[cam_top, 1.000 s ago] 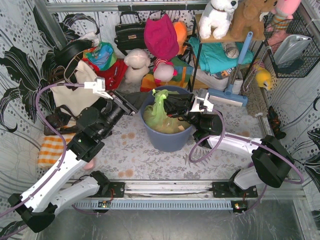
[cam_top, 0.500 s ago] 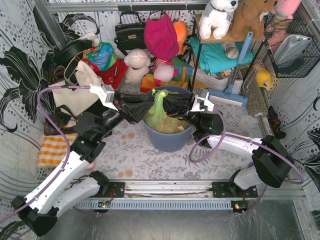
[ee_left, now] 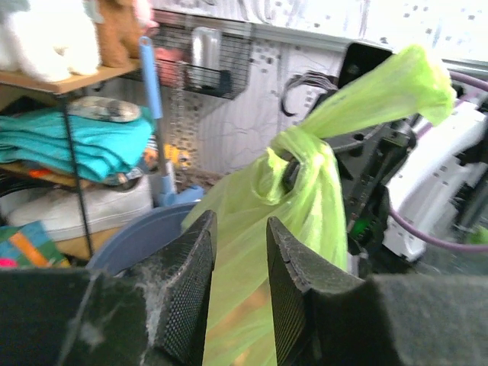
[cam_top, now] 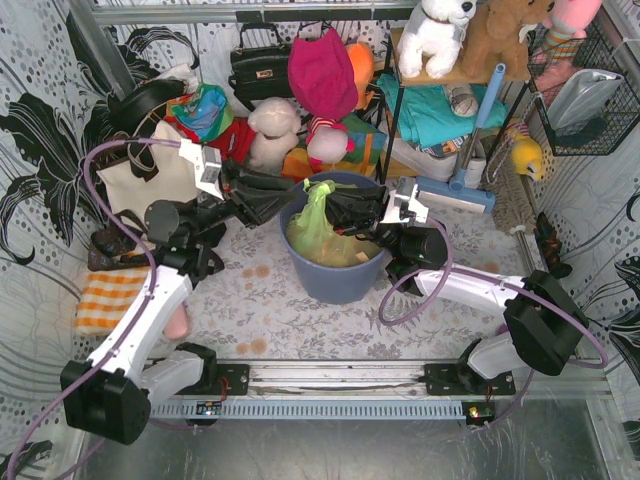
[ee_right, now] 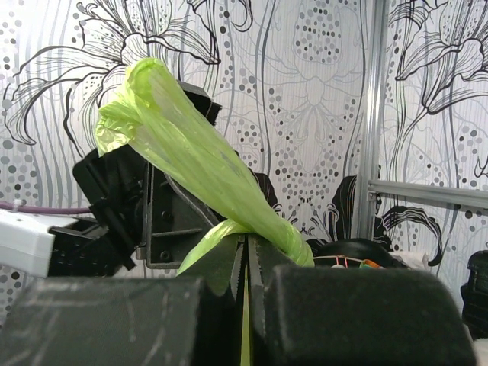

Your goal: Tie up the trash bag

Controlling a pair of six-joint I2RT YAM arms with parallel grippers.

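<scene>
The trash bag (cam_top: 314, 225) looked knotted at its neck, with the right gripper (ee_right: 245, 263) clamped there at 3 o'clock and the left gripper (ee_left: 239, 232) close by at 9 o'clock; tightening probably remained.

Mock-up home corner inside a robot lab cell — floral wallpaper panels (cam_top: 40, 130), aluminium framing (cam_top: 250, 12), a mounting rail (cam_top: 330, 378) along the surface's (cam_top: 290, 310) near edge, and household clutter behind: plush toys (cam_top: 436, 30), a black handbag (cam_top: 258, 65), folded towels (cam_top: 440, 110), a wire basket (cam_top: 585, 100).
</scene>
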